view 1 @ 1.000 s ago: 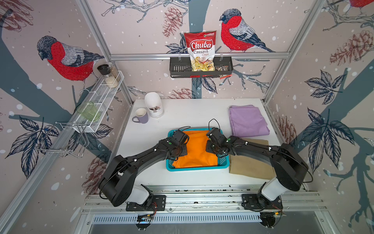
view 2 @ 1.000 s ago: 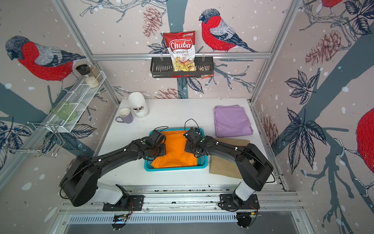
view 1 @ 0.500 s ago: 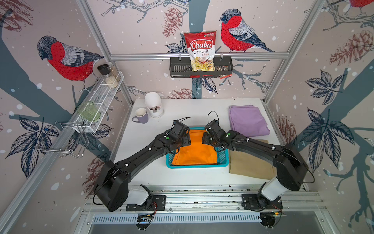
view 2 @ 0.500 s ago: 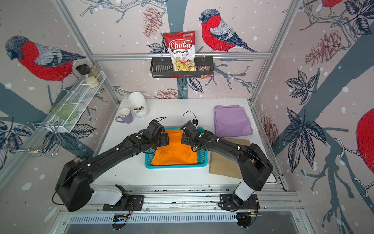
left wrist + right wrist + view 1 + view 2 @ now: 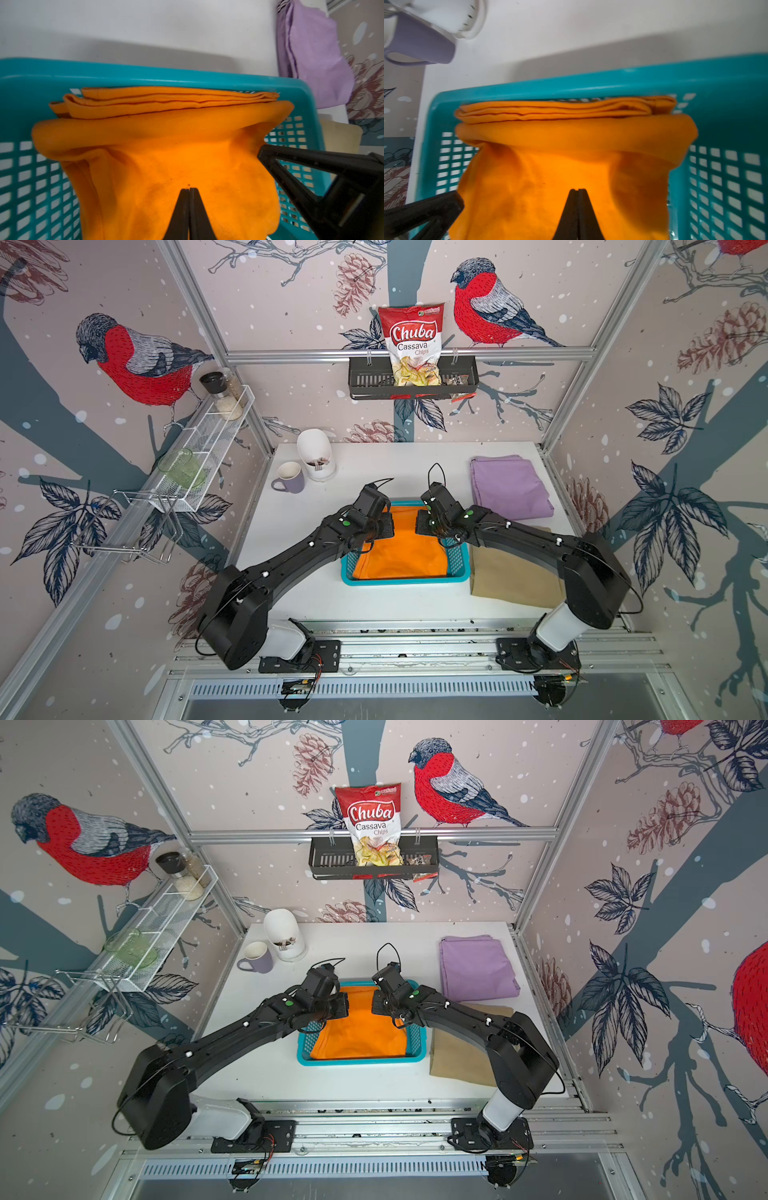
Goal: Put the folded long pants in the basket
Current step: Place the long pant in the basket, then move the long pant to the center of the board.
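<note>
Orange twill, bright and finely ribbed, covers most of the floor of the turquoise basket (image 5: pixel 405 581): the orange pants (image 5: pixel 401 556) lie inside it, folded into a rough rectangle. Their far edge shows several thin stacked layers resting against the basket's far wall. Just in front of that, a thick rounded fold runs across the whole width. The middle of the cloth is rumpled, with soft creases and shallow dents. Perforated grid shows bare on both sides of the garment. The left end effector (image 5: pixel 189 190) hangs over the basket's left half with its two fingers pressed flat together and nothing between them. The right end effector (image 5: pixel 578 190) hangs over the basket's right half, its fingers likewise together and empty. Neither tip touches the cloth. The lilac pants (image 5: pixel 509 489), smooth and neatly squared, lie on the white bench (image 5: pixel 374 464) beyond the basket's far right corner, apart from it. The khaki pants (image 5: pixel 511 576) lie flat just beside the basket's right wall, partly under the right arm. A lilac mug (image 5: pixel 289 477) stands beyond the basket's far left corner.
</note>
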You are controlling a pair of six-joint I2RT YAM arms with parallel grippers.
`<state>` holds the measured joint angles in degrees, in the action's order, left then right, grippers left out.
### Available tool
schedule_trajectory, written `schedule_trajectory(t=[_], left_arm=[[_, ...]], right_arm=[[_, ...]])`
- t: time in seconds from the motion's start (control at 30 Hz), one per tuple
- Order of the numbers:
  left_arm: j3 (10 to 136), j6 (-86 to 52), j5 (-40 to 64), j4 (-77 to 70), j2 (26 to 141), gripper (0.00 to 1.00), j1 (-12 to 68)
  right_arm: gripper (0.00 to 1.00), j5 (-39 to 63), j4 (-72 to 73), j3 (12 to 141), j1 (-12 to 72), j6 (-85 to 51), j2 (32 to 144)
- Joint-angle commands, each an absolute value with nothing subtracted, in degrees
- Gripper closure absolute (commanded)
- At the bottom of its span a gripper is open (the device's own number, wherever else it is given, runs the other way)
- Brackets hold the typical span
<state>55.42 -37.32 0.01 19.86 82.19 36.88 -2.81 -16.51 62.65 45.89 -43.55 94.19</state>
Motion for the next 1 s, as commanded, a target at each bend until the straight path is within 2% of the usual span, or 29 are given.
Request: schedule_trajectory(t=[0.0,0.17,0.3,0.53,0.67,0.8,0.87,0.97], left_arm=[[54.1,-36.6,-0.3,21.4,83.9,1.00,36.4],[50.7,-36.5,-6.0,23.8,84.8,1.00,36.4],[50.3,-36.6,-8.5,25.1,87.0,1.00,36.4],[62.2,-33.9,-9.7,29.1,88.4,1.00,36.4],[73.5,-31.4,-2.8,28.1,88.9,1.00,36.4],[82.5,-29.1,2.2,24.0,92.6,0.78,36.3],[86.7,-28.2,4.0,22.7,95.8,0.68,35.9],[93.2,-27.3,8.5,21.5,102.6,0.47,34.7]], right_arm=[[1.00,0.5,-12.3,59.5,43.7,-46.3,94.5],[1.00,1.4,-10.1,56.7,41.8,-46.5,95.7],[1.00,1.2,-11.5,60.1,42.3,-44.6,97.5],[0.99,-1.5,-17.8,69.4,41.6,-38.2,94.2],[0.83,-3.1,-21.7,73.7,37.7,-33.2,91.4],[0.67,-2.4,-24.2,74.2,29.4,-28.9,91.2],[0.64,-3.2,-24.5,73.7,25.3,-27.1,91.5],[0.60,-4.4,-23.4,72.6,19.1,-24.7,92.5]])
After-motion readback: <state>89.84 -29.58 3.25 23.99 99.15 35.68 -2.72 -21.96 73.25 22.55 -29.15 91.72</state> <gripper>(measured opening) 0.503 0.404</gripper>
